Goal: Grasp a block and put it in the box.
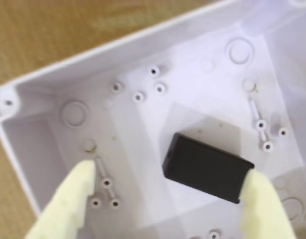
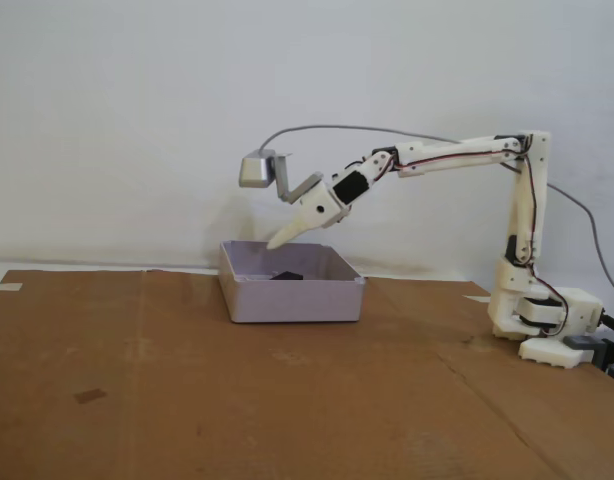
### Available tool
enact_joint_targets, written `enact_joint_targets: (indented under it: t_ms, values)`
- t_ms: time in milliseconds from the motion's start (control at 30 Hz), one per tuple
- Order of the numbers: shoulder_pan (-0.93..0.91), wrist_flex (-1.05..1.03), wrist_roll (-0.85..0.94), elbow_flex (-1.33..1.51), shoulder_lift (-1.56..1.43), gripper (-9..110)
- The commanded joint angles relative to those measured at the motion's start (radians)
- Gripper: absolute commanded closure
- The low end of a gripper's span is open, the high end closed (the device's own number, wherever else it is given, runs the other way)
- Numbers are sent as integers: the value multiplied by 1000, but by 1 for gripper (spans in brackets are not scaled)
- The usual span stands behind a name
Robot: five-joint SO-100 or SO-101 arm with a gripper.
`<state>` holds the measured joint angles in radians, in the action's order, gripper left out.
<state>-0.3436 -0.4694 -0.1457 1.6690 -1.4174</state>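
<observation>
Block and box are already together: the small black block lies flat on the floor of the pale box, a bit toward the lower right of the floor in the wrist view. In the fixed view it shows as a dark bit inside the box, which sits on the brown cardboard, closer to the back edge than the front edge.

The gripper hangs over the box with its two yellow fingers spread wide. It holds nothing. One finger tip looks very near the block's right end, and I cannot tell if they touch.

The block looks hard and stiff, and it is likely light. Its skin is dull, not shiny, so it should not slip much. It does not look like it could break. The best place to pinch it would be across its two long sides, near the middle, where it is thin.

In the wrist view its long way runs from upper left to lower right, a little tilted. One short end points toward the left wall of the box.

The job looks done, or close to it.
</observation>
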Motion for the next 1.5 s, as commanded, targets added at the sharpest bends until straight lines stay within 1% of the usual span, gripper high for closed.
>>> enact_joint_targets:
  t_ms: [0,400,667,833,1000,1167,1467]
  values:
    - [17,32,9,-126,-199,70]
    - [92,32,5,-124,-324,75]
    - [146,32,-2,-124,-377,83]
    - [153,32,5,-118,-410,86]
    - [170,32,5,-112,-440,92]
    - [193,32,5,-112,-443,101]
    - [241,32,-2,-110,-445,101]
